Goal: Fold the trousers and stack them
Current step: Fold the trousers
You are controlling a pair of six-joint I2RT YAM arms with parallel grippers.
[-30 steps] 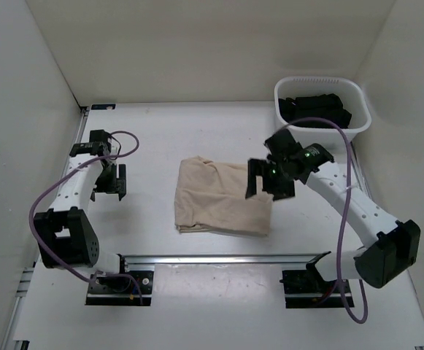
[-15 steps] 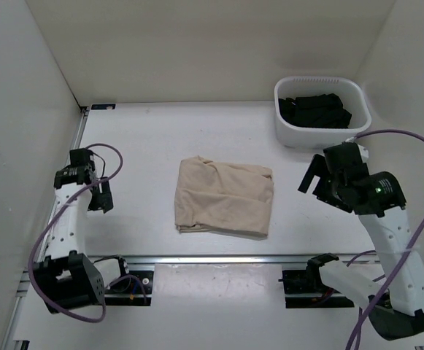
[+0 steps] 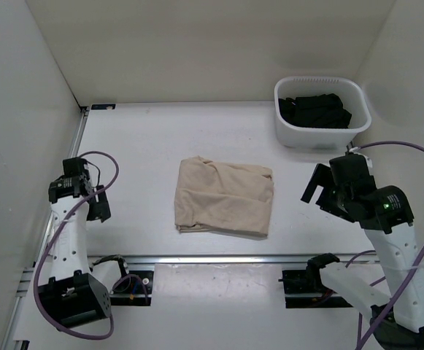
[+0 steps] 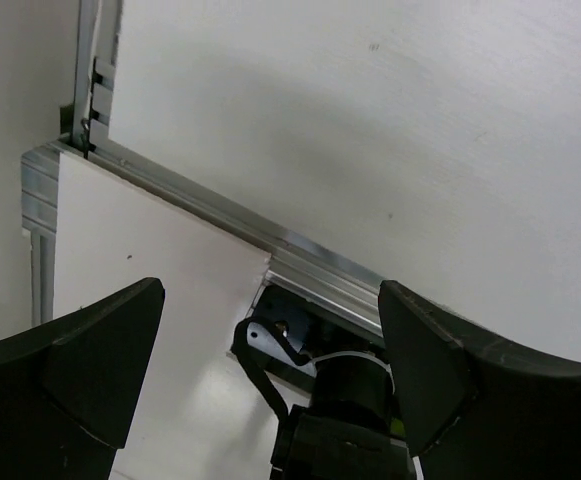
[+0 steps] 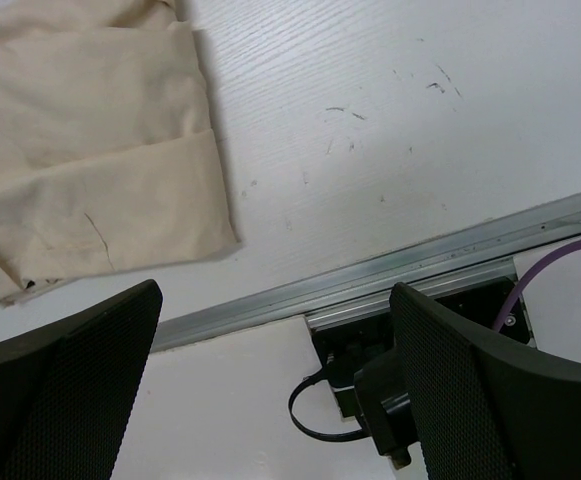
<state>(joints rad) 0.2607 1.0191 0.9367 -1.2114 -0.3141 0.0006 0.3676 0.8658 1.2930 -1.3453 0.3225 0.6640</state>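
The beige trousers (image 3: 223, 195) lie folded into a rough rectangle on the middle of the white table; their near right corner also shows in the right wrist view (image 5: 90, 150). My left gripper (image 3: 98, 205) is open and empty, drawn back near the left edge, well left of the trousers. My right gripper (image 3: 315, 187) is open and empty, raised to the right of the trousers. In the left wrist view my left gripper (image 4: 270, 370) hangs over the near rail and arm base. In the right wrist view my right gripper (image 5: 275, 380) is over the near rail.
A white basket (image 3: 322, 111) at the back right holds a black garment (image 3: 315, 111). An aluminium rail (image 3: 219, 258) runs along the near side with the arm bases on it. White walls enclose the table on the left, back and right.
The right arm pulled back up to the right. The left arm drew back toward the near left. The trousers lie still.
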